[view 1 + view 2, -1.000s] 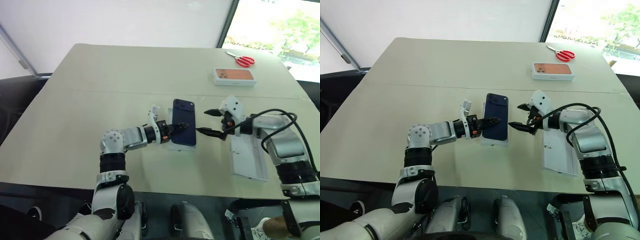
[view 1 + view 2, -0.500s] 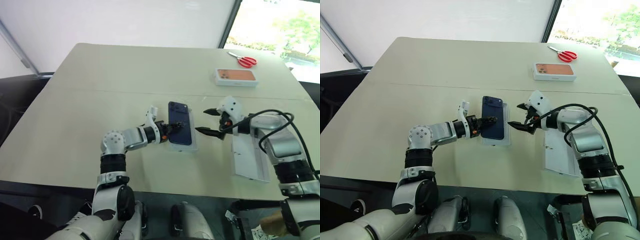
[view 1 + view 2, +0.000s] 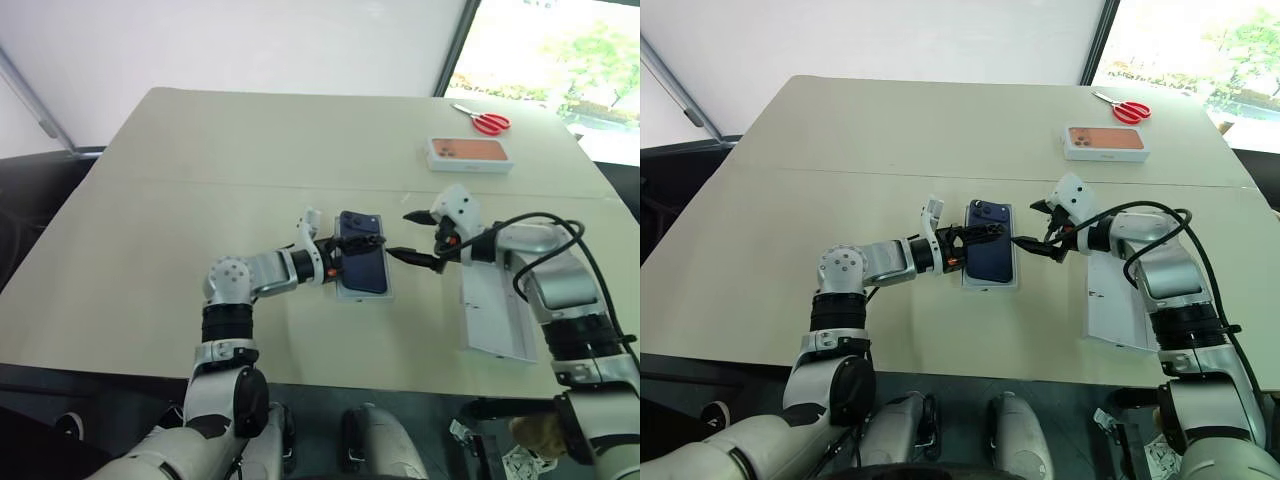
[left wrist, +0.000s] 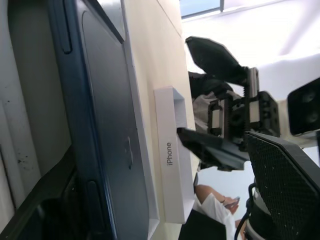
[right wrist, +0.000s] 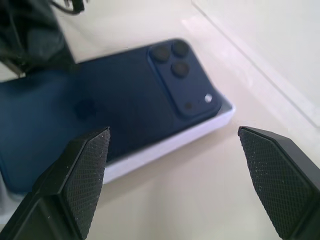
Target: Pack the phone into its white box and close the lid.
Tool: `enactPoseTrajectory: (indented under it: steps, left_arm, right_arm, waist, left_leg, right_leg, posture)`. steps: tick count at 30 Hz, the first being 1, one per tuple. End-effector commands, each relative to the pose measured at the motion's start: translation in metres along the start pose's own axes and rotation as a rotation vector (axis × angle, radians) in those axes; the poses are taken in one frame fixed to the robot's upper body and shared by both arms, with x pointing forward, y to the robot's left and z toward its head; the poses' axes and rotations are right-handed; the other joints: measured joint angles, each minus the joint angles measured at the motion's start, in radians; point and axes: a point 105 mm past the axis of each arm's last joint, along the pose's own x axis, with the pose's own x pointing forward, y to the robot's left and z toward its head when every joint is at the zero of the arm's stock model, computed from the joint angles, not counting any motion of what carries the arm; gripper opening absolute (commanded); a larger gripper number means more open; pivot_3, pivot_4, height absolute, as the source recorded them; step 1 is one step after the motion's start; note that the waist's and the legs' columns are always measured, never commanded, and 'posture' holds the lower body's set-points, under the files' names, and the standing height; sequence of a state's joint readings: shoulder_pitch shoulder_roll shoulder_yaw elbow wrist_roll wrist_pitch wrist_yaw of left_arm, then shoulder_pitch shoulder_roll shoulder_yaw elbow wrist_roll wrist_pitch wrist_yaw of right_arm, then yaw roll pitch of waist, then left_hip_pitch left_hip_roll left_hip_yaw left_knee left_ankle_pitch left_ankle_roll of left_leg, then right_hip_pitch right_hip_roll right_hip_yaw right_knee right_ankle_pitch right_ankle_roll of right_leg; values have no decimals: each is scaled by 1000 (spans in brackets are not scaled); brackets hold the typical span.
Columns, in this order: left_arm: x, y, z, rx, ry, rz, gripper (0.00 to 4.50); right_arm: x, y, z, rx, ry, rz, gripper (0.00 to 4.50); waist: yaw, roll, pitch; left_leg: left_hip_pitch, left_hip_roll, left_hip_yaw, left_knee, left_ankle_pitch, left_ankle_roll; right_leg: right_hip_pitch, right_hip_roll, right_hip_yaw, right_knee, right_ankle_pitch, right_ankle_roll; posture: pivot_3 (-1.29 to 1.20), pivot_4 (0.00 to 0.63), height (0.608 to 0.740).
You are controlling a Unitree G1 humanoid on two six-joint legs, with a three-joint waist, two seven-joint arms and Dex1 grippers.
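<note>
The dark navy phone [image 3: 363, 265] lies back up in the shallow white box [image 5: 165, 150] at the middle of the table, its camera cluster [image 5: 181, 75] at the far corner. My left gripper [image 3: 345, 255] is at the phone's left edge, open, one finger over the phone's back and the other beside the box. My right gripper [image 3: 408, 237] hovers just right of the box, open and holding nothing, its fingers [image 5: 75, 175] spread wide. The lid [image 3: 495, 315] lies on the table to the right with its hollow side up, under my right forearm.
A white box with an orange phone picture [image 3: 469, 153] and red scissors [image 3: 488, 121] lie at the far right of the table. The table's near edge runs just in front of the lid. A window is beyond the far right corner.
The phone, held tilted up by my left gripper a second ago, has come down into the white box, and the left gripper has opened. My right gripper has hardly moved.
</note>
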State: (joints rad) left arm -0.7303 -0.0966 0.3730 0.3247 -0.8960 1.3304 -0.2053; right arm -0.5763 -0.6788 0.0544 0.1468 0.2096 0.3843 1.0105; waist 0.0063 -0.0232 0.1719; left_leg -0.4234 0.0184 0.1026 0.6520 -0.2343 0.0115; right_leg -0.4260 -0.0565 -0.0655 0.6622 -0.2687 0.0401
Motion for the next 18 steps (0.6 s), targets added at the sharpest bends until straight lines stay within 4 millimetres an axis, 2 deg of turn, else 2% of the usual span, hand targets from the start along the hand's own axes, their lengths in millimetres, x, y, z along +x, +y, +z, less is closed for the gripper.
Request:
enactPoseTrajectory:
  steps: [1, 8, 11, 18]
  left_arm:
    - [-4, -13, 4, 77, 17, -16, 4446]
    - [-8, -18, 7, 135, 8, -7, 4446]
    - [-10, -16, 1, 185, 62, 29, 4446]
    - [-24, -11, 4, 290, 72, 92, 4446]
  right_arm:
    - [-1, -5, 17, -2, -69, -13, 4309]
    - [0, -4, 30, 78, -148, 2, 4309]
    - [0, 1, 27, 58, -124, 32, 4309]
    - [-1, 3, 23, 54, -107, 44, 4309]
  waist:
    - [-1, 0, 0]
    - [0, 0, 0]
    - [1, 0, 0]
    - [0, 0, 0]
  left_leg:
    - [0, 0, 0, 0, 0, 0]
    - [0, 0, 0, 0, 0, 0]
    - [0, 0, 0, 0, 0, 0]
    - [0, 0, 0, 0, 0, 0]
  right_leg:
    - [0, 0, 0, 0, 0, 0]
    - [0, 0, 0, 0, 0, 0]
    - [0, 0, 0, 0, 0, 0]
    - [0, 0, 0, 0, 0, 0]
  posture:
    - [0, 150, 740]
    - [0, 150, 740]
    - [0, 150, 740]
    - [0, 150, 740]
